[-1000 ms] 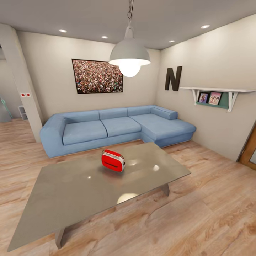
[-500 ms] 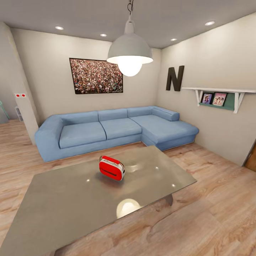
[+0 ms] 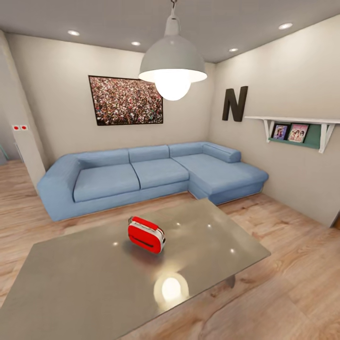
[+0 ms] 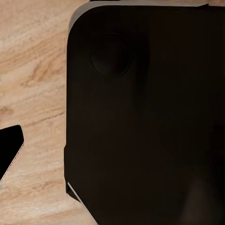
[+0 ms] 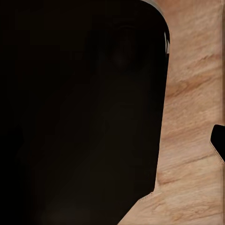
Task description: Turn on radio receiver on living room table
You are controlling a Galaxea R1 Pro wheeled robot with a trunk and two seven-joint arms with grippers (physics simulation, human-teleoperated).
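1. Claw state on either arm I cannot tell; both wrist views give me a dark robot panel over wood floor (image 4: 33, 93).
2. Radio receiver (image 3: 146, 234) stands mid-desk (image 3: 85, 278), in front of the blue sofa (image 3: 141, 174).
3. I'd roll closer, square to the desk edge, stopping short of it.
4. Both arms seem tucked low, pointing floorward; I'd raise one only when within reach.
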